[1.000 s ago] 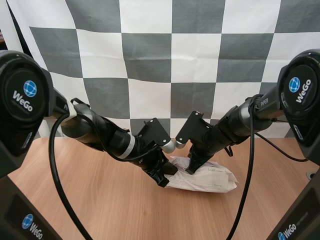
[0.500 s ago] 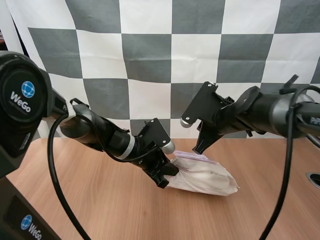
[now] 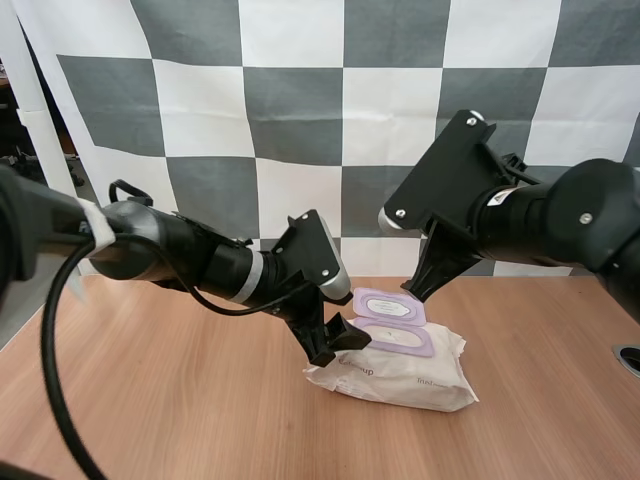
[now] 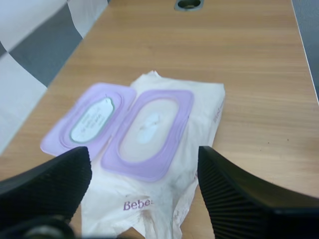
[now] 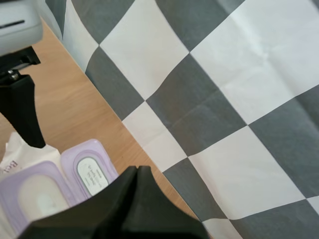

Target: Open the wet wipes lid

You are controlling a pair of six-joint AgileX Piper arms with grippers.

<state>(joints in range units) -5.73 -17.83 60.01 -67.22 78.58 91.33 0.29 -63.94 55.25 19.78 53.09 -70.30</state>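
A white wet wipes pack (image 3: 410, 372) lies on the wooden table. Its purple lid (image 3: 387, 305) is flipped open toward the backdrop, and the purple-rimmed opening (image 3: 398, 339) is bare. My left gripper (image 3: 333, 340) is at the pack's left end. In the left wrist view it (image 4: 143, 154) stands open, its fingers (image 4: 239, 194) wide on either side of the pack's near end (image 4: 164, 199), pinching nothing. My right gripper (image 3: 422, 288) hangs above the lid, off the pack. In the right wrist view it (image 5: 137, 172) is one dark wedge, shut, over the open lid (image 5: 89, 174).
The wooden table (image 3: 170, 400) has free room to the left of, in front of and to the right of the pack. A round hole (image 3: 628, 357) sits at the table's right edge.
The lid has gone from closed to flipped open. My right gripper has risen away from the pack. My left gripper has let go of the pack's left end and opened wide.
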